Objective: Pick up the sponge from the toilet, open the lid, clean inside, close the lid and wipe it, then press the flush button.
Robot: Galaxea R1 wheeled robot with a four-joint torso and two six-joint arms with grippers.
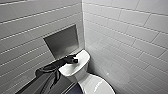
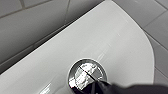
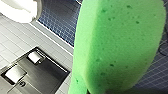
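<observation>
Left arm (image 1: 47, 72) extends over the white glossy ceramic toilet (image 1: 71, 73), which sits in the corner of the white-tiled walls (image 1: 125, 30). A flat brushed-steel panel (image 1: 62, 41) is on the wall above the tank.

Left hand (image 1: 74, 60) is over the flat white tank top (image 1: 83, 57), with its tip right at the round, shiny chrome flush button (image 2: 85, 73) mid-tank. In the left wrist view the dark tip overlaps the button's rim. It looks like contact, but a press can't be confirmed. A seam runs across the button and splits it into two halves. Left hand clenched.

The white smooth oval lid (image 1: 96, 86) is down, closed over the bowl. The toilet's long axis runs from the tank at the wall out into the room.

The bright green soft sponge (image 3: 117, 47) is off the toilet and in the air, grasped at its near end by the right hand (image 3: 113, 92). Its long axis runs straight out from the wrist, with the free end pointing away from the camera and the broad porous face toward the lens. Behind it are the dark blue mosaic floor (image 3: 60, 20) and a patch of white ceramic.
</observation>
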